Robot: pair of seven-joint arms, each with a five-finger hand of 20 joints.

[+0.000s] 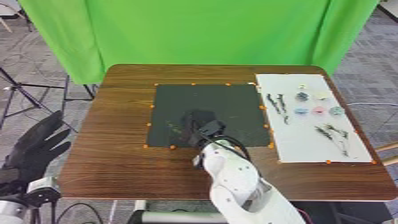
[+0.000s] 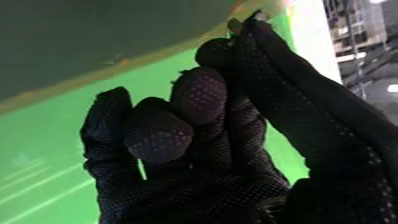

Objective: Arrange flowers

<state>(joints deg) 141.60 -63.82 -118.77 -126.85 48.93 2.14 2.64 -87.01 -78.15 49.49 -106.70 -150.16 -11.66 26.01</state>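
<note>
In the head view my right hand (image 1: 204, 124) is over the dark mat (image 1: 178, 100), its arm coming in from below. In the right wrist view this hand (image 2: 204, 185) has its fingers curled, the thumb's tip close to a fingertip; small olive and pale bits show there, and I cannot tell whether they are held. My left hand (image 1: 34, 142) stays beside the table's left edge, fingers straight. On the white sheet (image 1: 302, 145) lie dark twigs (image 1: 282, 103), green sprigs (image 1: 338, 136), a blue flower head (image 1: 300, 111), a pink one (image 1: 319, 110), a teal one (image 1: 337, 111) and other small heads.
Orange markers edge the mat and sheet on the brown table (image 1: 115, 120). A green curtain (image 1: 204, 35) hangs behind the table's far edge. A black tripod (image 1: 27, 87) stands on the floor at the left.
</note>
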